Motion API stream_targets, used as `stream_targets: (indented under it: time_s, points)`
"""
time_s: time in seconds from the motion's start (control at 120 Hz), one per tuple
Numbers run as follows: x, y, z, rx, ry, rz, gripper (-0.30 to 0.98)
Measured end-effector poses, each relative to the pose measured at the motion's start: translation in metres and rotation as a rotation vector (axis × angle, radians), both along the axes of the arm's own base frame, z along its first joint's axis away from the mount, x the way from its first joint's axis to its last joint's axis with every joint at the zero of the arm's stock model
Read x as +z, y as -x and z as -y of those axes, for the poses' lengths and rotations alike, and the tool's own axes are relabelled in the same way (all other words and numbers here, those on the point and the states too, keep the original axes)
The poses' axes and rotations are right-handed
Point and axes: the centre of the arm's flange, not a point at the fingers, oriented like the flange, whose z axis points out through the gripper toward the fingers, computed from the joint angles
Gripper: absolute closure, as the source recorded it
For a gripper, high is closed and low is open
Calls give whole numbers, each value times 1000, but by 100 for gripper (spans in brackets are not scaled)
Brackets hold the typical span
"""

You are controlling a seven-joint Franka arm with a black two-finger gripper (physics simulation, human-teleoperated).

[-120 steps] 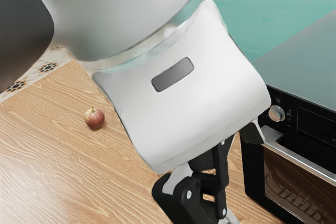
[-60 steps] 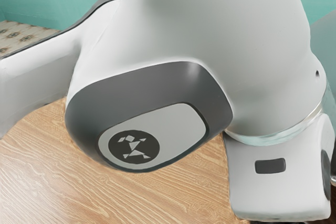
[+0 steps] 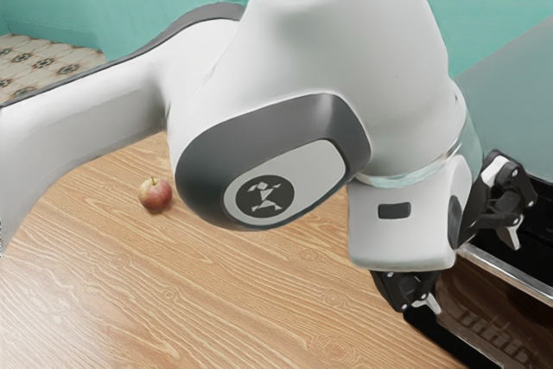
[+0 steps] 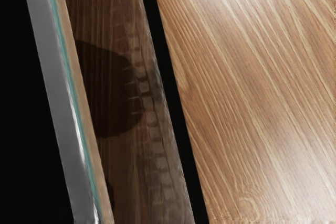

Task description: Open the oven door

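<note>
Arm (image 3: 380,58) shifted up and toward the exterior view's left since last frame. Gripper (image 3: 471,270) spread wide, near the oven door (image 3: 484,308): dark reflective glass, silver handle (image 3: 510,274). Exterior view has an apple (image 3: 155,195) on wood; wrist view, a rounded shadow (image 4: 113,93) on the glass.

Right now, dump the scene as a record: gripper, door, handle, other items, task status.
gripper: open, fingers spread wide, at the oven front, holding nothing
oven door: looks shut
handle: silver bar across the door front, not gripped
apple: red and yellow, on the wooden table, away from the oven
table: wood grain, light brown
task status: door not opened, as far as the views show
</note>
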Motion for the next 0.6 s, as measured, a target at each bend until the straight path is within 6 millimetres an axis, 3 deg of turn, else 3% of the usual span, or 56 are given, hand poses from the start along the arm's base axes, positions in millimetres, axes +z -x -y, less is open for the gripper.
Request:
stream_targets:
  time_s: [0.3,0.333,0.367,0.383,0.392,0.408,0.417,0.433,0.45,0.467,0.483,0.492,0.5,0.517,0.55,0.575,0.6]
  points:
    - [-28,-7,-2,-57,-29,4,-1]
    - [-37,-2,-7,-50,-56,5,-2]
    - [-52,16,-20,-16,-127,17,0]
    - [-60,48,-15,-13,-183,39,4]
    - [-62,84,-1,-36,-219,66,14]
    - [-58,175,38,-130,-273,146,31]
    - [-53,222,53,-175,-291,196,29]
    - [-23,325,74,-261,-288,339,26]
    - [47,411,65,-283,-208,514,23]
    - [141,442,24,-179,-84,638,21]
    - [217,438,-34,-22,26,695,19]
    - [247,421,-64,70,70,700,18]
    - [269,406,-93,157,105,701,17]
    - [294,348,-140,324,142,648,16]
    - [291,205,-227,602,166,467,13]
    - [262,116,-284,765,178,327,11]
    - [220,46,-328,892,183,195,10]
